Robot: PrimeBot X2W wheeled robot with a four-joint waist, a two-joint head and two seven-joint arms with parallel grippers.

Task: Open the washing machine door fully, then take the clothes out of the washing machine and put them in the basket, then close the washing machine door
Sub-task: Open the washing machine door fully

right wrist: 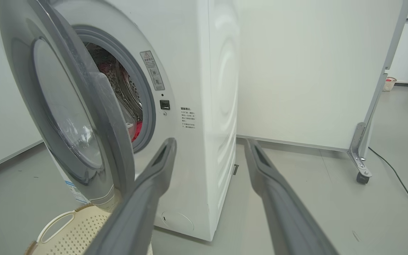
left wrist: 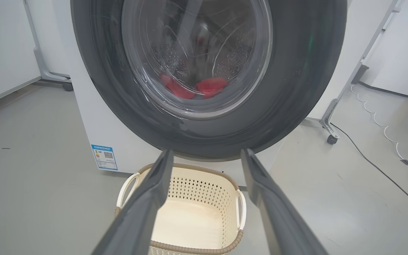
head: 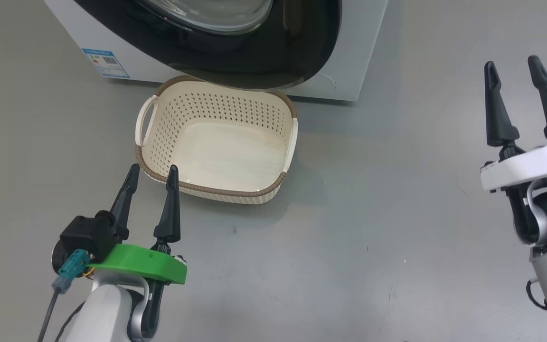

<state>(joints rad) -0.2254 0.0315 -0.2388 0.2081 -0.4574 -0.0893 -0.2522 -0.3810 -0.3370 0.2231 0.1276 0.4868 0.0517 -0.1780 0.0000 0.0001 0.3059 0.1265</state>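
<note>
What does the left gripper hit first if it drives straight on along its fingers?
Most likely the washing machine door: the open left gripper points at its black ring and glass. The basket sits lower, seemingly under that line, though depth is hard to judge.

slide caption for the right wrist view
Open right gripper faces the white front-loading washing machine, its round glass door ajar, red clothes inside.
</note>
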